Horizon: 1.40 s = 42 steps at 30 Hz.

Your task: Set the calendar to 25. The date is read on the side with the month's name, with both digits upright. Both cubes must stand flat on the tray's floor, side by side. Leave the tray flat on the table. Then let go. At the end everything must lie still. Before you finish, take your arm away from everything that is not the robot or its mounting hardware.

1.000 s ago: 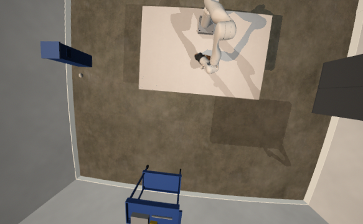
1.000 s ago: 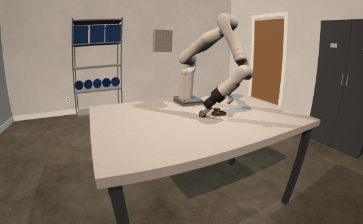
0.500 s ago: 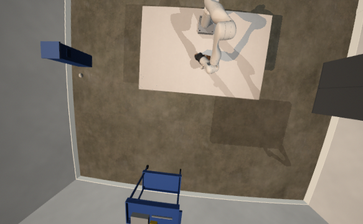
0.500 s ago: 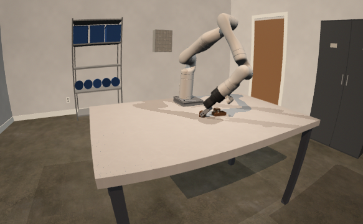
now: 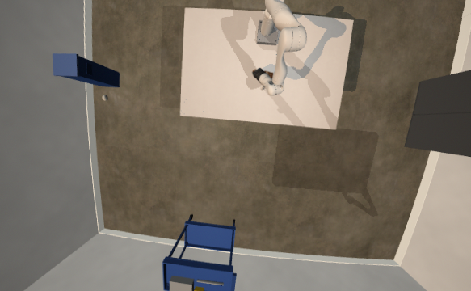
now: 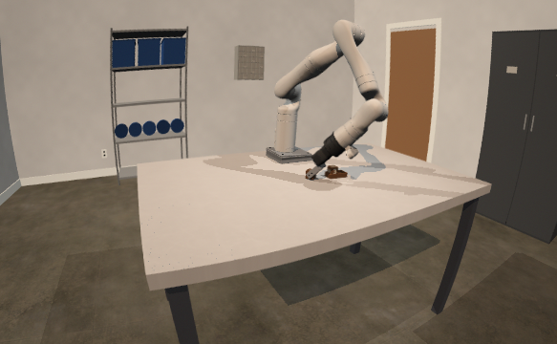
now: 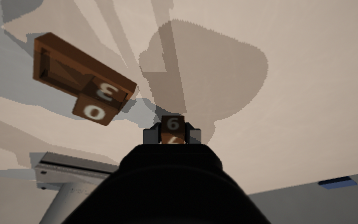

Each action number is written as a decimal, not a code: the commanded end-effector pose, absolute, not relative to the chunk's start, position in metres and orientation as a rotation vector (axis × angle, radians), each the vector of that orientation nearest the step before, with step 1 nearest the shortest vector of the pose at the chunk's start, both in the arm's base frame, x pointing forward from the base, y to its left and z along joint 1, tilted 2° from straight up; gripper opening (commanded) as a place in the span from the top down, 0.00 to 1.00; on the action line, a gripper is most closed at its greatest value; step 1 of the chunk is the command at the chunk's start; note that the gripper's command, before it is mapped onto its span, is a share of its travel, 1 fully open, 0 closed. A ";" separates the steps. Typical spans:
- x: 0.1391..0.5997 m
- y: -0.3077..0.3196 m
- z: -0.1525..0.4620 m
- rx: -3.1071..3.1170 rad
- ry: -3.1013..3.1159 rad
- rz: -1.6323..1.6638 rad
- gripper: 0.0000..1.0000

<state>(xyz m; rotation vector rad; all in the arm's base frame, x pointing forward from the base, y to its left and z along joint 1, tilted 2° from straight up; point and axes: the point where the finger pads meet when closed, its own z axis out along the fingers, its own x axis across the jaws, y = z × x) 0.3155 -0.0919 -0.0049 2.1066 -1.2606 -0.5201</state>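
My gripper (image 6: pixel 311 174) (image 7: pixel 173 129) reaches down at a slant to the table, its two fingers close against opposite sides of a brown cube (image 7: pixel 173 123). This cube shows a 6 or 9 on one face and part of another digit on the face below it. The brown tray (image 6: pixel 339 176) (image 7: pixel 90 60) lies beside the gripper, to the upper left in the wrist view. A second cube (image 6: pixel 332 168) (image 7: pixel 94 111) is at one end of the tray, showing a 3 and a 0. Whether it stands flat on the tray's floor is unclear. The month's name is not legible.
The arm's base (image 5: pixel 268 38) (image 6: pixel 288 155) (image 7: pixel 75 165) stands on the table (image 5: pixel 215 81) (image 6: pixel 221 210), near the back edge. Tray and held cube are close together. A blue cart (image 5: pixel 210 236), a dark cabinet (image 6: pixel 522 134) and a shelf rack (image 6: pixel 149 101) stand away from the table.
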 end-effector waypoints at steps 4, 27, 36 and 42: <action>0.316 -0.092 0.011 2.109 -1.263 -0.516 0.40; 0.315 -0.094 0.062 2.109 -1.263 -0.516 0.40; 0.315 -0.094 0.062 2.111 -1.265 -0.515 0.40; 0.315 -0.095 0.062 2.148 -1.287 -0.494 0.40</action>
